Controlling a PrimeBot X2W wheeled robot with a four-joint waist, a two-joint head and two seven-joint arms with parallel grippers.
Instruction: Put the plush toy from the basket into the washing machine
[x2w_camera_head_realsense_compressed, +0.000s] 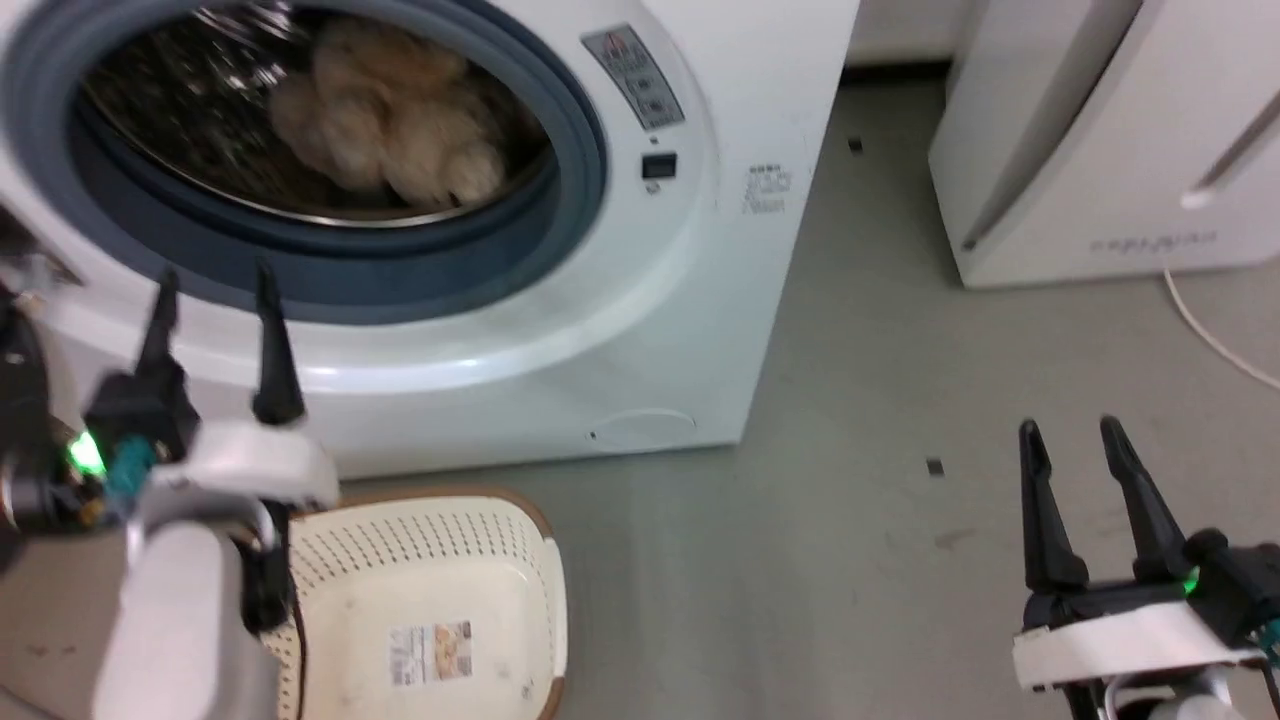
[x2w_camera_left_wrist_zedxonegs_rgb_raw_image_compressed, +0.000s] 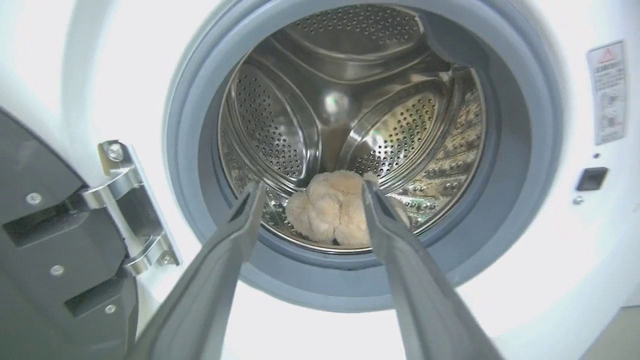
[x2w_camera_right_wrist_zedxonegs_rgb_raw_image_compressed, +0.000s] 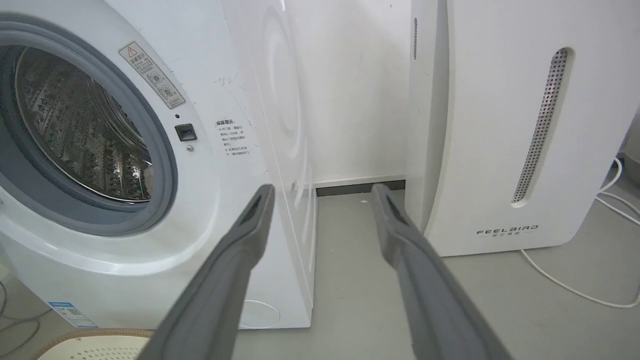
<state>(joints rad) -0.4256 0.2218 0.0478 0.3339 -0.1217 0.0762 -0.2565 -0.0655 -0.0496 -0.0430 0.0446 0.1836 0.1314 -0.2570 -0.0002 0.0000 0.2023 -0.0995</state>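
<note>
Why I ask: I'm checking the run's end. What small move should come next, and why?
Probably pull the left gripper away from the washing machine: the plush toy lies inside its drum, the basket holds no toy, and the gripper stands open, holding nothing.

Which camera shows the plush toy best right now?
The left wrist view: the plush toy lies sharp on the drum floor. The head view has it blurred; the right wrist view looks across the drum, toy unclear.

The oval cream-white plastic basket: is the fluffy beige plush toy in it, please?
No; the plush toy lies in the steel drum, not the basket.
</note>
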